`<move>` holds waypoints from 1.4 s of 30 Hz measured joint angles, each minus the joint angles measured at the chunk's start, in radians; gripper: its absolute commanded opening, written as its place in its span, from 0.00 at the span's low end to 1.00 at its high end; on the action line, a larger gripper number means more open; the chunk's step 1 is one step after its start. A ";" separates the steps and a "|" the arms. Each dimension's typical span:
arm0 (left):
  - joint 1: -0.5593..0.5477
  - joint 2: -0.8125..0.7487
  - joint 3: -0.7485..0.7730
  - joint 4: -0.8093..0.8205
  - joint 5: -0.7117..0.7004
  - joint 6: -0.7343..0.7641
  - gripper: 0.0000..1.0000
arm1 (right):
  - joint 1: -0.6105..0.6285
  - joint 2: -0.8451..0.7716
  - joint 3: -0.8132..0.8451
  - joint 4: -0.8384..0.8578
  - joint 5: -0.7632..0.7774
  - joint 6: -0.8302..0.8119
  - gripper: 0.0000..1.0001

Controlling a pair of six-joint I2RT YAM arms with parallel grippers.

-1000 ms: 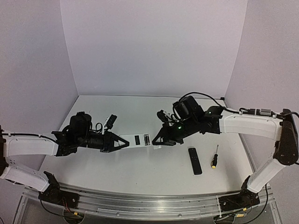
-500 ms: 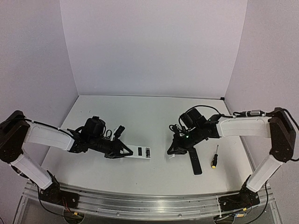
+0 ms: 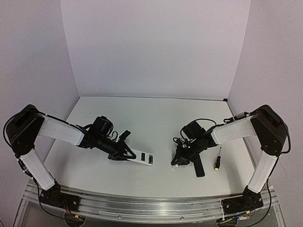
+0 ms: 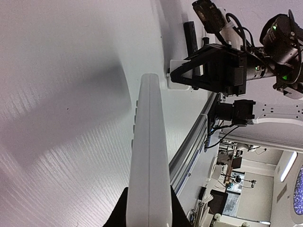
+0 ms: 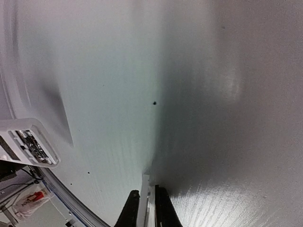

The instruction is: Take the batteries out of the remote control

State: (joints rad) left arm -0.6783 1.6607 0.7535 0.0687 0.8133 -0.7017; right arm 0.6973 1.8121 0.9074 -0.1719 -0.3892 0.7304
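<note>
The left tool (image 3: 126, 153) is clamped narrowly on one end of the white remote (image 3: 140, 157), gripping its front and back faces; in the left wrist view the remote (image 4: 149, 156) runs edge-on out from between the fingers (image 4: 122, 213). From above it points toward 4 o'clock from the tool; whether its far end touches the counter (image 3: 142, 118) I cannot tell. The batteries (image 5: 31, 143) sit in the open compartment at that far end, too small to count. At 3 o'clock from the remote, near but apart, the right tool (image 3: 176, 161) is starting to open around a flat white plate (image 5: 146, 189), seen edge-on between its fingers (image 5: 163, 208). Just beyond, at its 3 o'clock, a black remote (image 3: 198, 165) lies on the counter; a screwdriver (image 3: 217, 160) lies beside that.
</note>
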 measured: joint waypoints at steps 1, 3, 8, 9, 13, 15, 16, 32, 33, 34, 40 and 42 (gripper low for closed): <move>0.003 0.010 0.012 -0.017 0.000 0.006 0.28 | -0.007 -0.003 -0.010 0.017 -0.010 0.005 0.21; 0.007 0.021 0.026 -0.050 -0.002 0.022 0.38 | -0.021 -0.011 -0.028 0.049 -0.027 0.010 0.29; 0.041 0.029 0.046 -0.139 -0.026 0.050 0.61 | -0.043 -0.067 -0.077 0.074 -0.026 0.022 0.50; 0.050 0.029 0.050 -0.156 -0.038 0.052 0.65 | -0.047 -0.080 -0.086 0.073 -0.020 0.024 0.52; 0.074 0.029 0.088 -0.239 -0.113 0.076 0.91 | -0.053 -0.135 -0.107 0.028 0.029 0.026 0.60; 0.083 0.028 0.110 -0.269 -0.152 0.085 0.99 | -0.054 -0.165 -0.110 -0.008 0.061 0.023 0.66; 0.086 0.027 0.121 -0.289 -0.178 0.090 1.00 | -0.054 -0.180 -0.110 -0.027 0.075 0.020 0.68; -0.007 -0.213 -0.063 -0.224 -0.387 -0.113 1.00 | -0.055 -0.524 -0.137 -0.246 0.331 -0.023 0.87; -0.020 -0.212 -0.078 -0.205 -0.389 -0.135 1.00 | -0.055 -0.543 -0.146 -0.249 0.347 -0.023 0.87; -0.031 -0.211 -0.096 -0.177 -0.390 -0.157 1.00 | -0.055 -0.562 -0.158 -0.253 0.368 -0.023 0.87; -0.057 -0.154 -0.127 -0.030 -0.396 -0.242 1.00 | -0.055 -0.642 -0.203 -0.290 0.472 -0.021 0.87; -0.058 -0.128 -0.126 0.003 -0.401 -0.254 1.00 | -0.055 -0.667 -0.214 -0.303 0.507 -0.018 0.87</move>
State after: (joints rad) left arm -0.7363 1.5328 0.6276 0.0720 0.4120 -0.9558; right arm 0.6426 1.1451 0.6937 -0.4747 0.1181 0.7124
